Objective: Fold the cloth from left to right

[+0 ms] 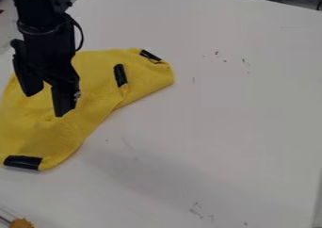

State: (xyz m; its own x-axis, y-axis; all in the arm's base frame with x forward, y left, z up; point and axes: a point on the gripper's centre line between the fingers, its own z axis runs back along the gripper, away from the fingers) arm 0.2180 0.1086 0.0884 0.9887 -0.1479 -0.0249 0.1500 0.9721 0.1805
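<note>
The tool was open, its two fingers parted above the yellow cloth and pointing down, a little slanted. Nothing was held between them; whether a fingertip touched the cloth, I could not tell. The black arm came in at the far left, with a thin dark cable looping out on its right side.

The cloth lay on the left part of the white table, running from the near left edge of the view up to the far middle. Its far right end was rounded, with a crease curving down from it. Three pieces of black tape showed on it: a near strip at the near left corner, a middle strip just right of the tool, and a far strip slanting along the far right edge.

Small dark marks dotted the table, some far, some near. In the near left corner sat an orange-brown thing, partly cut off by the view's edge.
</note>
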